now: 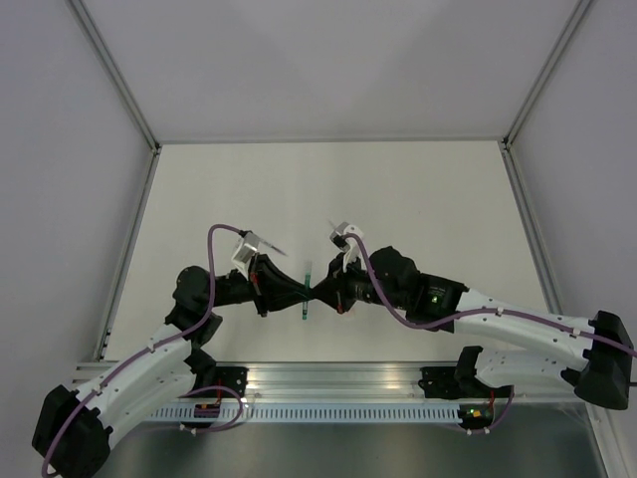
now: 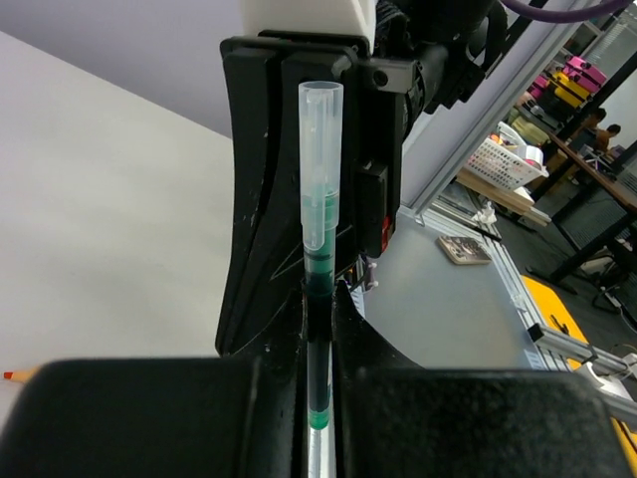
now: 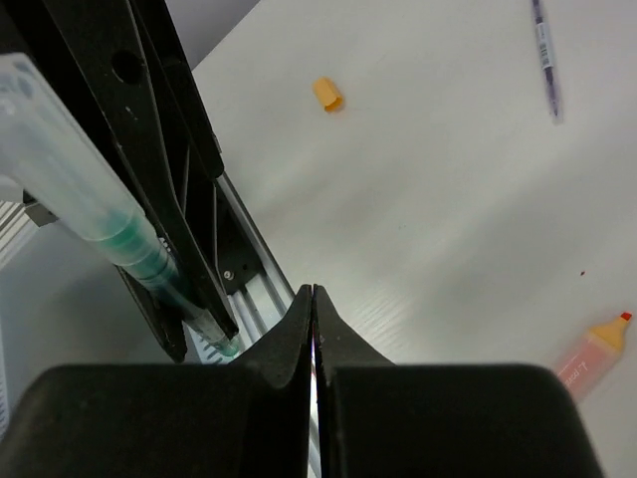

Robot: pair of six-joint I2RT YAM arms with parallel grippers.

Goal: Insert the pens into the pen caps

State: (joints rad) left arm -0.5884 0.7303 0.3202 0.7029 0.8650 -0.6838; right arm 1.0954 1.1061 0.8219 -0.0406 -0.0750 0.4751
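Note:
The dark pen with green ends (image 1: 307,291) stands pinched in my left gripper (image 2: 318,289), which is shut on its barrel (image 2: 318,334). A translucent teal-tinted cap (image 2: 320,149) sits over the pen's upper end; the right wrist view shows the same cap (image 3: 60,159) at far left. My right gripper (image 3: 314,289) is shut and empty, close beside the capped pen, and its black fingers (image 2: 264,199) rise just behind it. On the table lie the pale orange pen (image 3: 589,357) and, apart from it, the orange-yellow cap (image 3: 327,95).
A thin purple pen (image 3: 544,55) lies on the white table farther out. The aluminium base rail (image 1: 338,383) runs along the near edge, just below both grippers. Grey walls with metal frame posts (image 1: 149,134) enclose the table.

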